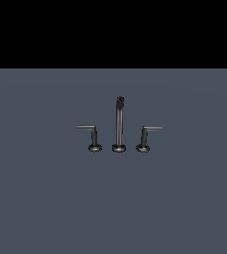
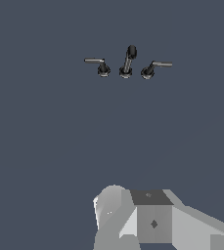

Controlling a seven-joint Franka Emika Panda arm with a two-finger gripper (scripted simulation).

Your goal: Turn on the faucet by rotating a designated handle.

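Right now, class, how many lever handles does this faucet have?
2: one lever on the exterior view's left of the spout, arm pointing left; the other on its right, arm pointing right. None looks hidden.

Spout (image 1: 119, 124) between two handles

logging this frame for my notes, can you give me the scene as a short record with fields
setting: plain grey-blue surface, simulator render
faucet: dark metal three-piece set, all upright in a row
spout: tall, thin, in the middle
handle to turn: on the exterior view's right, lever arm pointing away from the spout
other handle: on the exterior view's left, lever arm pointing the opposite way
gripper: only a grey part of the arm shows in the wrist view, well apart from the faucet; fingers not visible
contact: none
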